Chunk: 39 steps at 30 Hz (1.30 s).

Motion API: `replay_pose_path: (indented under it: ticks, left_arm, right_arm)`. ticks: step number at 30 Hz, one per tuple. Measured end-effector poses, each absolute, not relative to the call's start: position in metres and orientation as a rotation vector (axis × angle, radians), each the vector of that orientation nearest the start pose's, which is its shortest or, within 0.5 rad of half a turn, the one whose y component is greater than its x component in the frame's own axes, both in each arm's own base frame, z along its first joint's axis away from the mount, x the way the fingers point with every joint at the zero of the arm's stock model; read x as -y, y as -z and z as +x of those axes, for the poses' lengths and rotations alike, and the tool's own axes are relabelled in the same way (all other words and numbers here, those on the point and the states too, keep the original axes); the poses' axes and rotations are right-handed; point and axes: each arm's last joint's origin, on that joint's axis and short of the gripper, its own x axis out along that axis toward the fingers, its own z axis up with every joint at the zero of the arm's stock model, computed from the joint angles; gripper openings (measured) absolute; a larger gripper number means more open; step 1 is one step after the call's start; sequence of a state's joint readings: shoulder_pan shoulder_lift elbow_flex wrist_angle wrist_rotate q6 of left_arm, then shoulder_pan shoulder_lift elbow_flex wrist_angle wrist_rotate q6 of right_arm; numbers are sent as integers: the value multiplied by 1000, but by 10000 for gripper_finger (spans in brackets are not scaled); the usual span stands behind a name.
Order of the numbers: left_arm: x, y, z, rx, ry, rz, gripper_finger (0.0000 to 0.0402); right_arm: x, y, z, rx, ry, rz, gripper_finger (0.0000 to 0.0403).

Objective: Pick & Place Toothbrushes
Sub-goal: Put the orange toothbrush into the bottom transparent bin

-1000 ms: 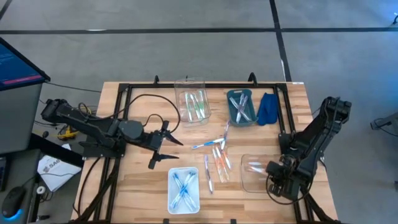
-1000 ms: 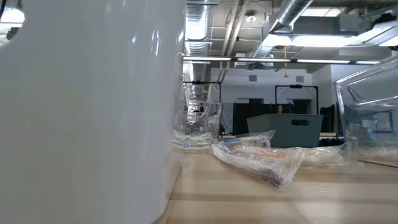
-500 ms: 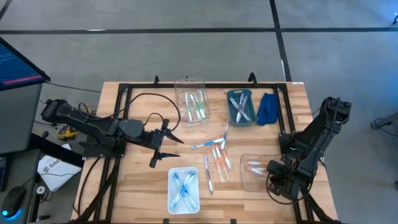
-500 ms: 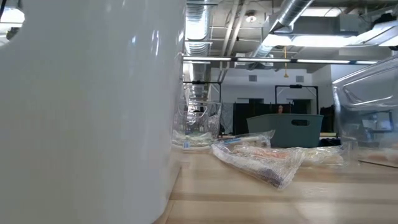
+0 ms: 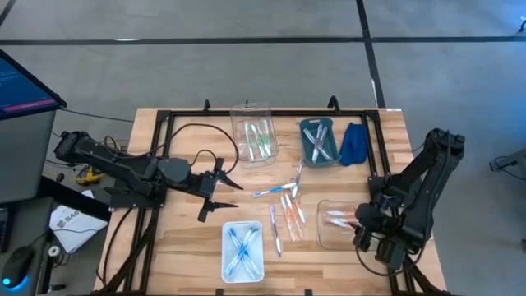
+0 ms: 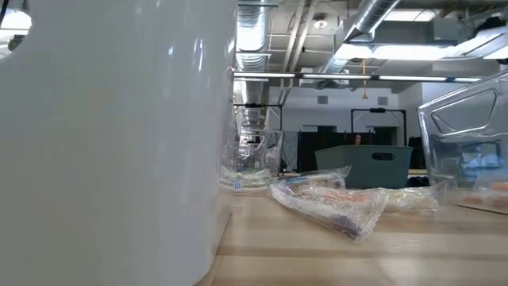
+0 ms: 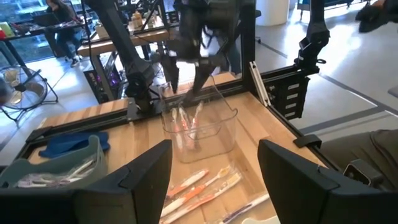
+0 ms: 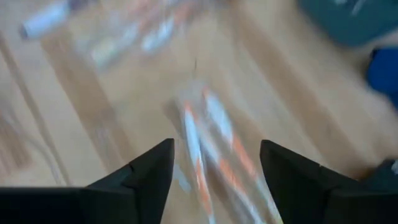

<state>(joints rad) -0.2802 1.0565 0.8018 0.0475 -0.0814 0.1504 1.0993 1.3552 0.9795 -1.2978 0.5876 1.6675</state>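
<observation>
The wooden counter (image 5: 181, 247) carries four containers. Loose toothbrushes (image 5: 283, 205) lie in a scatter mid-counter. The left gripper (image 5: 215, 194) hovers left of them, fingers spread wide, holding nothing. The right gripper (image 5: 362, 224) sits at the near right clear bin (image 5: 327, 234), fingers parted, with orange-pink toothbrushes (image 8: 205, 149) lying in the bin beneath them, not gripped.

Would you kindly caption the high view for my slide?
Right tool open over clear bin; loose toothbrushes remain mid-table.
</observation>
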Motion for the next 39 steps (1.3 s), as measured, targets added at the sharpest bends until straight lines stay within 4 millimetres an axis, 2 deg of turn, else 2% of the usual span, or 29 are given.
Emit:
replay_pose_path:
  ticks: [7,18,24,34,39]
  left_arm:
    - [61,-302,228,-199,206,195,232]
    - [59,-295,228,-222,198,200,232]
    - [59,-291,227,-271,199,174,232]
    - [64,-283,223,-353,226,167,232]
    - [65,-282,222,-370,224,133,232]
  right_arm:
    - [-172,-271,134,-772,523,221,233]
    - [-147,-300,199,-704,532,371,207]
    - [-126,-305,226,-723,482,365,191]
    - [-101,-305,253,-779,366,337,170]
    - [-94,-290,273,-802,400,387,162]
